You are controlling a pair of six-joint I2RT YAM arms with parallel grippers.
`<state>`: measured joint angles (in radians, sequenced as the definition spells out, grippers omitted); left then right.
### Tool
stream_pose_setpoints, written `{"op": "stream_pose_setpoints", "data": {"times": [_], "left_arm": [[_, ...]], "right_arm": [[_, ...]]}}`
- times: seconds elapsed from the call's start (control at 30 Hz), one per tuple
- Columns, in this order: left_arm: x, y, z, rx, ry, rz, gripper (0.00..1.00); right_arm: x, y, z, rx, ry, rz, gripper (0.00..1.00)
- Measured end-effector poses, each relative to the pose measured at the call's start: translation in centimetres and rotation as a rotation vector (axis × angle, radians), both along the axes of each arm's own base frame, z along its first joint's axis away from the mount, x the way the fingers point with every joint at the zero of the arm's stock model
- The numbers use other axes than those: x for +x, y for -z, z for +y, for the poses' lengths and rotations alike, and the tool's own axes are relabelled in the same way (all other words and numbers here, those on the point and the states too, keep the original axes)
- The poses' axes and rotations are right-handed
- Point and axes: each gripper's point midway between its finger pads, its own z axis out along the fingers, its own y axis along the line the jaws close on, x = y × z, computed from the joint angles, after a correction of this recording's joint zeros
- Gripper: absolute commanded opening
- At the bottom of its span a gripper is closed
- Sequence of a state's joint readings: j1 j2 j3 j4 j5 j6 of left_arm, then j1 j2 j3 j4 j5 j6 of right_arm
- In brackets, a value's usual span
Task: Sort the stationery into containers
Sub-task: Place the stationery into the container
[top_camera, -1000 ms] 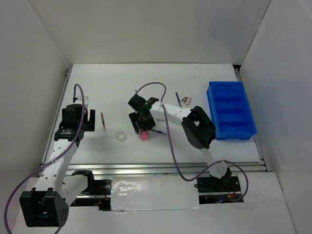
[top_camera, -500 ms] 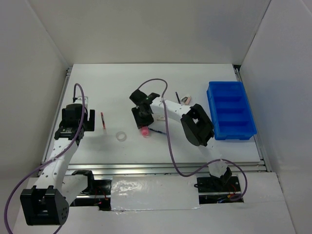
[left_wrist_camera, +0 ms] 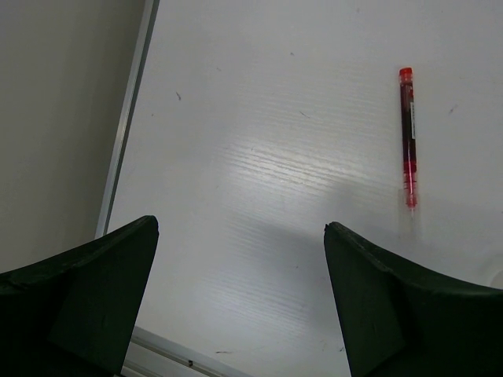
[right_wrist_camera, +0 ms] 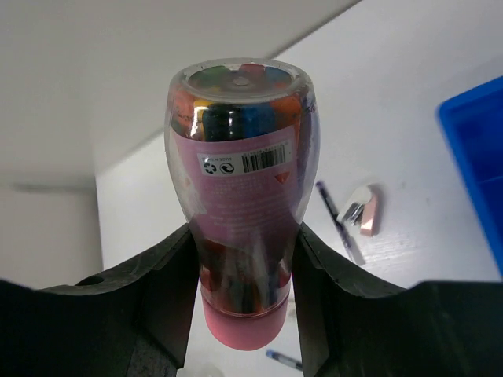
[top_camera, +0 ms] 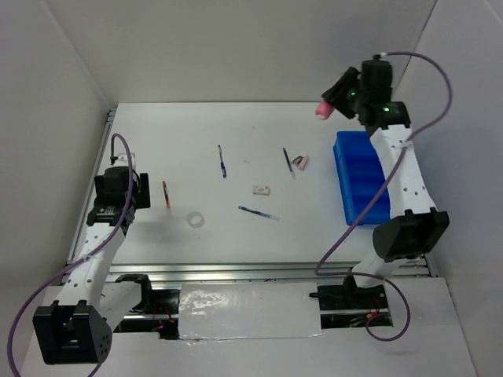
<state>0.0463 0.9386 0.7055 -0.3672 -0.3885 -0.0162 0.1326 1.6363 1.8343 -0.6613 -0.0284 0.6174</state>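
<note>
My right gripper is raised high, beside the far left corner of the blue bin, and is shut on the fat pink tube. In the right wrist view the tube stands clamped between the fingers. My left gripper is open and empty at the table's left, with the red pen just to its right; the pen also shows in the left wrist view. The tape ring, dark-blue pens and the beige eraser lie on the table.
A small pink and silver item lies next to the pen left of the bin; it also shows in the right wrist view. White walls enclose the table on three sides. A metal rail runs along the left edge.
My right gripper has lifted the pink tube off the middle of the table and swung it up and to the right, toward the bin. The left arm has hardly moved.
</note>
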Motion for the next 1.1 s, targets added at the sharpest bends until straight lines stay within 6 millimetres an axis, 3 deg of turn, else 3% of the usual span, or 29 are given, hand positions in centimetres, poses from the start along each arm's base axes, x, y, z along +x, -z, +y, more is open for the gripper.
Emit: {"op": "stream_pose_setpoints", "data": {"times": [0.07, 0.13, 0.27, 0.37, 0.5, 1.0, 1.1], "left_arm": [[0.1, -0.1, 0.1, -0.014, -0.019, -0.012, 0.99], [0.2, -0.4, 0.1, -0.026, -0.034, -0.026, 0.99], [0.5, -0.9, 0.1, -0.047, -0.054, -0.054, 0.99], [0.5, -0.8, 0.2, -0.053, -0.061, -0.055, 0.99], [0.6, -0.6, 0.2, -0.064, -0.074, -0.055, 0.99], [0.6, 0.8, 0.9, -0.056, -0.127, -0.009, 0.99], [0.6, 0.8, 1.0, -0.053, -0.132, -0.01, 0.99]], "right_arm": [[-0.1, -1.6, -4.3, 0.058, 0.119, -0.028, 0.0], [-0.1, -1.1, -8.1, 0.126, 0.211, -0.013, 0.0], [0.4, 3.3, -14.0, 0.261, 0.341, 0.113, 0.0], [1.3, 6.9, -16.6, 0.32, 0.397, 0.197, 0.0], [2.2, 10.0, -17.2, 0.363, 0.413, 0.27, 0.0], [4.5, 18.3, -19.0, 0.437, 0.507, 0.432, 0.0], [4.5, 18.5, -19.1, 0.447, 0.517, 0.437, 0.11]]}}
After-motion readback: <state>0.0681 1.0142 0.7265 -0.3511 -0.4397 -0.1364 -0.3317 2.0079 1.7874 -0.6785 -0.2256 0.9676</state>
